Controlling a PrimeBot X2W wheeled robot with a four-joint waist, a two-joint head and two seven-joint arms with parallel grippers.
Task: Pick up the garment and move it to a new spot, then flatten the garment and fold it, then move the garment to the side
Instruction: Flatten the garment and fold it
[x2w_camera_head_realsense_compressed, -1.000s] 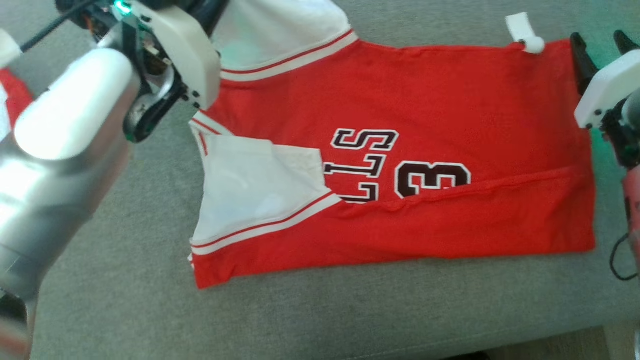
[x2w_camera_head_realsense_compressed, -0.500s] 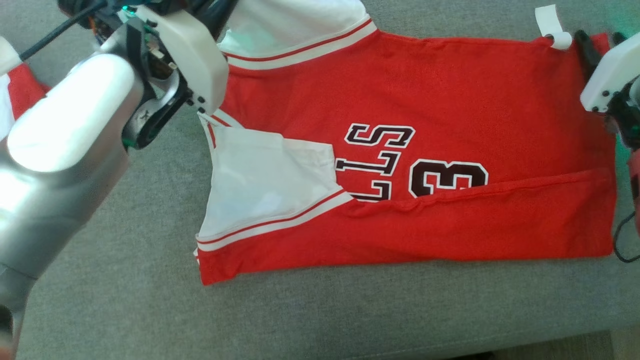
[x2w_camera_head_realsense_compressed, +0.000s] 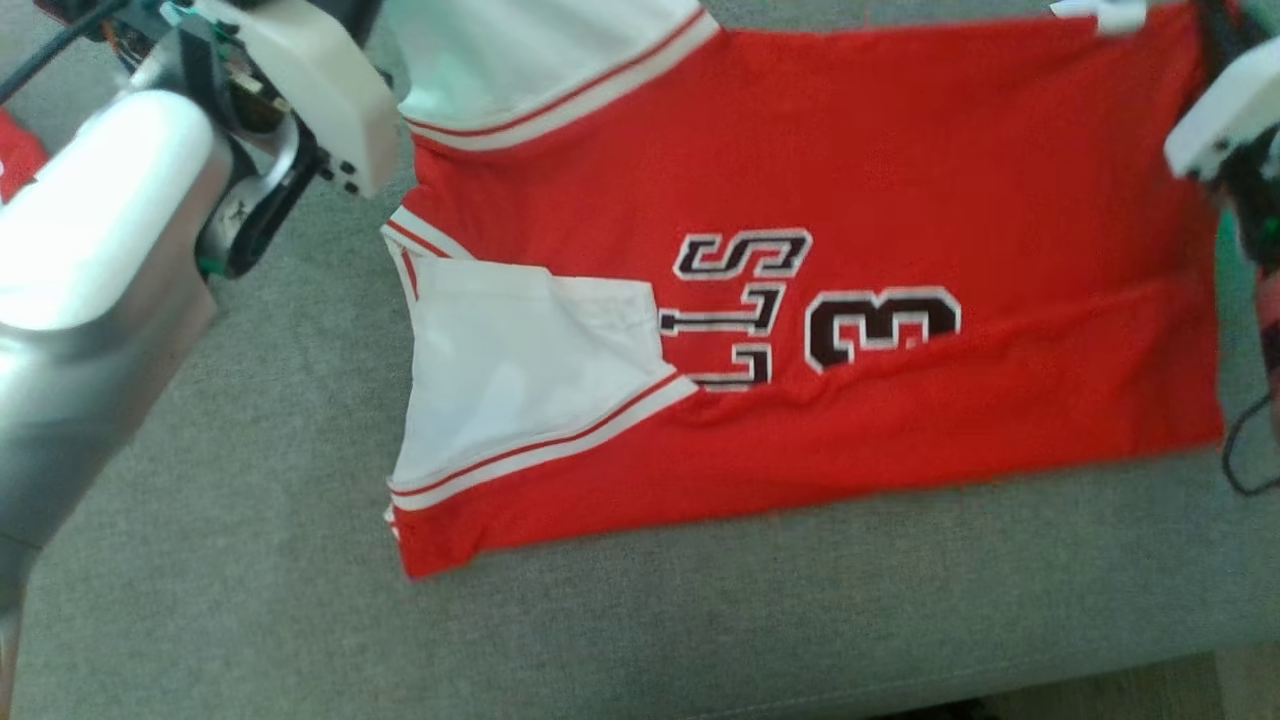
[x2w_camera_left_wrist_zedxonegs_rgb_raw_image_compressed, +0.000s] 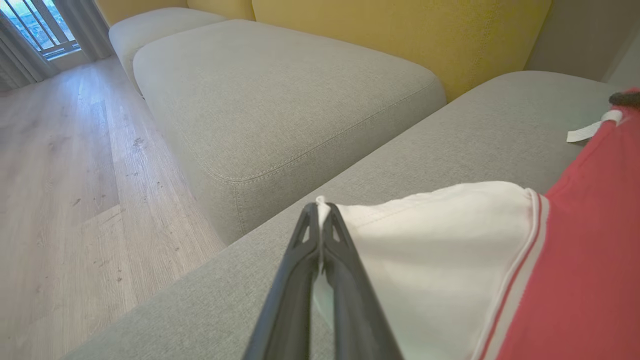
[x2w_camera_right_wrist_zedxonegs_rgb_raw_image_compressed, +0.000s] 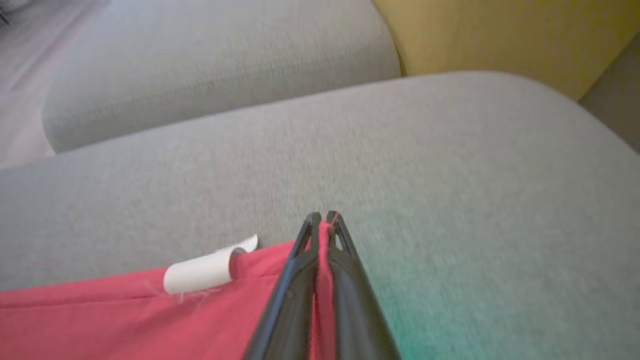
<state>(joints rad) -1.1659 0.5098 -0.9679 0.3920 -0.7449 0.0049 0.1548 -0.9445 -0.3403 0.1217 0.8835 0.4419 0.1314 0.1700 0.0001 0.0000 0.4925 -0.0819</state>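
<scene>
The garment (x2w_camera_head_realsense_compressed: 800, 180) is a red jersey with white sleeves, striped trim and dark lettering, spread across a grey sofa cushion with its near long edge folded over. In the left wrist view my left gripper (x2w_camera_left_wrist_zedxonegs_rgb_raw_image_compressed: 320, 207) is shut on the corner of the white sleeve (x2w_camera_left_wrist_zedxonegs_rgb_raw_image_compressed: 440, 260). In the right wrist view my right gripper (x2w_camera_right_wrist_zedxonegs_rgb_raw_image_compressed: 322, 217) is shut on the red hem corner (x2w_camera_right_wrist_zedxonegs_rgb_raw_image_compressed: 150, 320), cloth pinched between its fingers, beside a curled white label (x2w_camera_right_wrist_zedxonegs_rgb_raw_image_compressed: 205, 272). In the head view the left arm (x2w_camera_head_realsense_compressed: 110, 260) reaches to the far left corner and the right wrist housing (x2w_camera_head_realsense_compressed: 1225, 110) sits at the far right corner.
The grey cushion (x2w_camera_head_realsense_compressed: 700, 620) has bare room along its near side. A second grey cushion (x2w_camera_left_wrist_zedxonegs_rgb_raw_image_compressed: 280, 95) and a yellow backrest (x2w_camera_left_wrist_zedxonegs_rgb_raw_image_compressed: 400, 35) lie beyond. Wooden floor (x2w_camera_left_wrist_zedxonegs_rgb_raw_image_compressed: 65, 190) drops off past the cushion's edge. A black cable (x2w_camera_head_realsense_compressed: 1245, 460) hangs at the right.
My right gripper has moved onto the jersey's far right corner and shut on the hem. The jersey has been drawn away from the near side, so its far edge now sits near the picture's top.
</scene>
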